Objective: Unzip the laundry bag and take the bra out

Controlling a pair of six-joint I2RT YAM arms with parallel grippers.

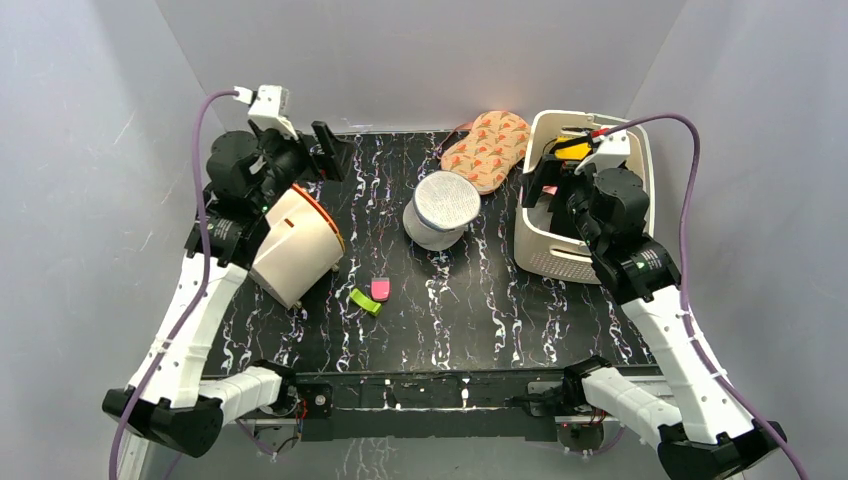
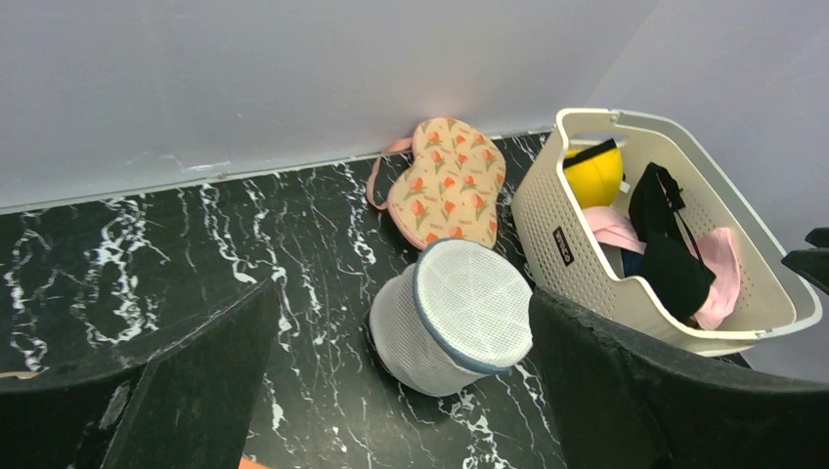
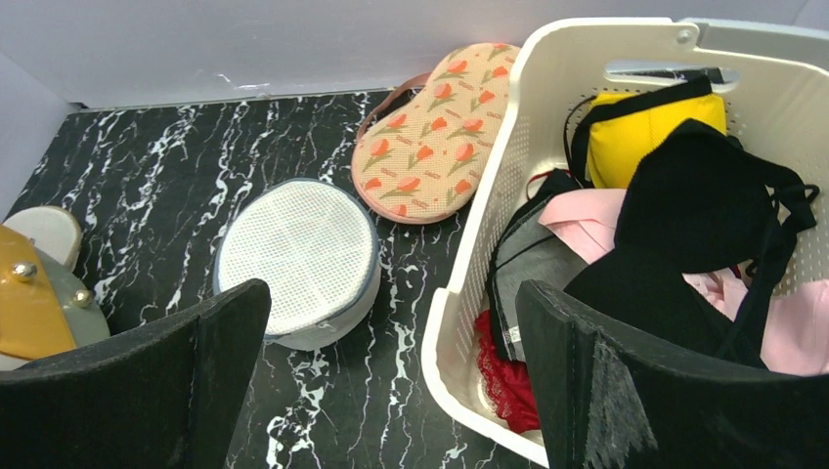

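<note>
The laundry bag (image 1: 443,210) is a small white mesh drum with a grey-blue zipped rim, standing tilted on the black marble table; its lid is shut. It also shows in the left wrist view (image 2: 452,318) and the right wrist view (image 3: 298,256). No bra shows through the mesh. My left gripper (image 1: 328,150) is open and empty, raised at the back left, with the bag ahead between its fingers (image 2: 401,322). My right gripper (image 1: 540,185) is open and empty, above the left rim of the white basket (image 3: 393,293).
A white slotted basket (image 1: 640,150) at the right holds yellow, black, pink and red garments (image 3: 684,205). A peach floral pad (image 1: 487,148) lies at the back wall. A cream tub with an orange rim (image 1: 295,245) lies on its side at the left. A green clip (image 1: 366,300) and a pink clip (image 1: 380,289) lie in front.
</note>
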